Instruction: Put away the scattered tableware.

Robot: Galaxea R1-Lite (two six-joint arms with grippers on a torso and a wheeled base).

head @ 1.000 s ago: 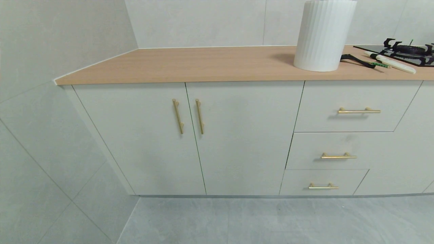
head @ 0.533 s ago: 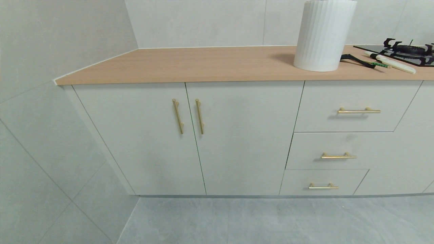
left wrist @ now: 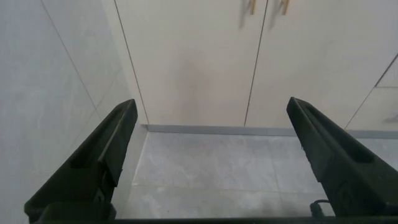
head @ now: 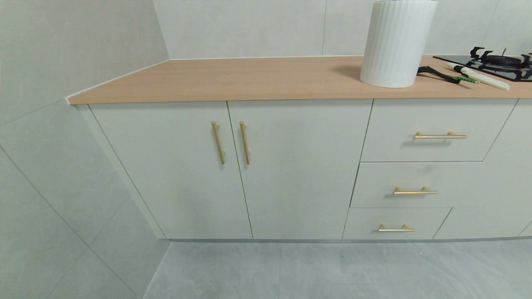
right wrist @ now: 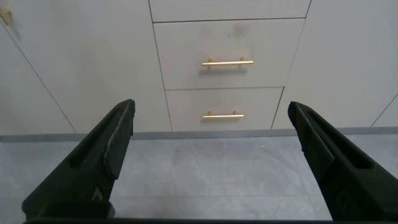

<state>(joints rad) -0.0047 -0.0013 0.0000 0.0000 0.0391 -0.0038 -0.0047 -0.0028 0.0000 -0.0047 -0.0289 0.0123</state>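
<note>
while left gripper (left wrist: 209, 106) and right gripper (right wrist: 209, 106) gape empty, slim black utensil (head: 438, 74) lies beside cream utensil (head: 486, 79).

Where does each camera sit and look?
Head view: on the head, looking down at countertop, cabinet doors and drawers.
Left wrist view: on that wrist, facing cabinet doors and floor; open left end effector frames it.
Right wrist view: on that wrist, facing drawers; open right end effector frames it.
Head and right wrist share the drawers.
</note>
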